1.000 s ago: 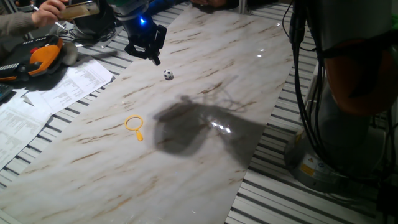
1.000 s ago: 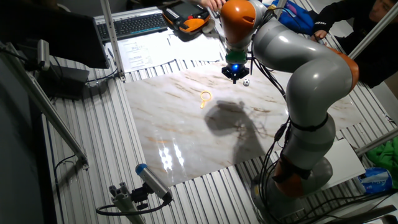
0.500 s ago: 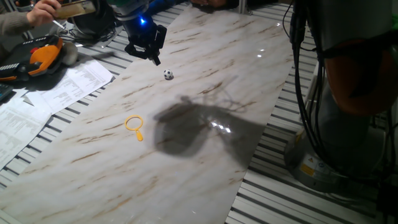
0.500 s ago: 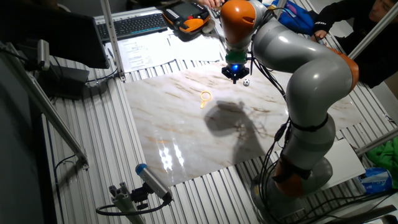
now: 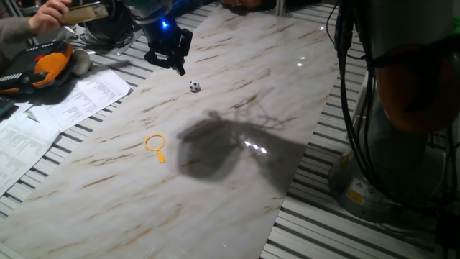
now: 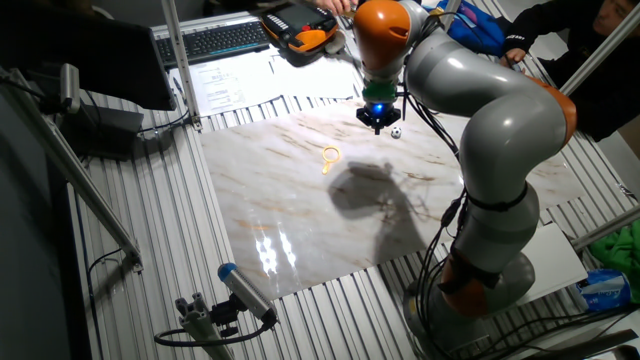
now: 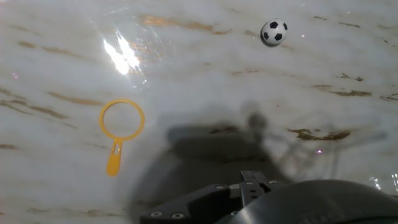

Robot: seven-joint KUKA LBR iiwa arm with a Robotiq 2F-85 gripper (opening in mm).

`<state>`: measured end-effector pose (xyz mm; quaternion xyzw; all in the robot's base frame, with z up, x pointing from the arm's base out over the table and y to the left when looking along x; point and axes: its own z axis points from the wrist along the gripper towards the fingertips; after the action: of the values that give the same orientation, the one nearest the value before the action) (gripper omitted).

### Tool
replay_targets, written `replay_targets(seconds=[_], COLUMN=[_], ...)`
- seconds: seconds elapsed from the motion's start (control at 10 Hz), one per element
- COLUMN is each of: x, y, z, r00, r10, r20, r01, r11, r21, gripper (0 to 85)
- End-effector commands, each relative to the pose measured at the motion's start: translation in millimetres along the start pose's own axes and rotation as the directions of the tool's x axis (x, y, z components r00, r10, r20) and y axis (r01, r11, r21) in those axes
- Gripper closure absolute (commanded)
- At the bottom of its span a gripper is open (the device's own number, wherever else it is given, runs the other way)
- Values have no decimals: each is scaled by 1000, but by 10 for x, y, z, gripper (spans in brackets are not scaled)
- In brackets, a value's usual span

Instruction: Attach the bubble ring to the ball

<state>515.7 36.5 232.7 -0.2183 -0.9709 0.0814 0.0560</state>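
The gripper [image 5: 177, 66] hung above the marble counter [image 5: 237, 180], holding nothing; its jaws were shut. The ball [image 5: 194, 85] sat well below it on the counter, seemingly untouched. The bubble ring [image 5: 155, 146] lay flat, well apart from the ball.

**Grey and orange arm, black hand**

We see rounded silver-grey arm [image 6: 480, 110] links with orange joint bands, and black cables trailing along the lower links. The gripper [image 6: 380, 124] is black under a blue light. In the hand view, what may be small screws dot its dark housing.
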Motion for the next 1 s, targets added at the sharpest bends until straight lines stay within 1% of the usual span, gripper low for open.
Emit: replay_targets(seconds=[0.0,0.2,0.6,0.9], x=[0,0,0,0], y=[0,0,0,0], z=[0,0,0,0], r00=[1000,1000,1000,1000], r10=[0,-1,-2,-2], r20=[-1,-7,-5,-1], r01=[0,1,1,2], r11=[1000,1000,1000,1000], r21=[-1,-4,-8,-3], gripper=[850,850,850,850])
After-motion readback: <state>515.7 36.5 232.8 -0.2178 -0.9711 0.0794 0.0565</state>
